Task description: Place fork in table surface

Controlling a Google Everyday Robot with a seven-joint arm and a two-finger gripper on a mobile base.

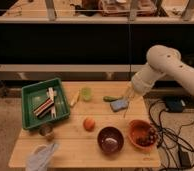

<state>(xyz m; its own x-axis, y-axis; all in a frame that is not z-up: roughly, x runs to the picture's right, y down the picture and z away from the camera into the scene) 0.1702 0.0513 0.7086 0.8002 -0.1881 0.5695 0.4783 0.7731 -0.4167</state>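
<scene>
My gripper (129,93) hangs over the right back part of the table surface (85,145), a light wooden plank top. It is shut on the fork (125,107), a slim pale utensil that hangs down from the fingers. The fork's lower end is just right of a blue sponge (119,104), close above the wood. I cannot tell whether the tip touches the table.
A green tray (30,95) at the left holds a chunky white utensil (52,99) and a striped item. On the table are a green cup (86,93), an orange (89,123), a dark bowl (110,139), an orange bowl (141,134), a can (46,131) and a cloth (42,155). Cables lie at the right.
</scene>
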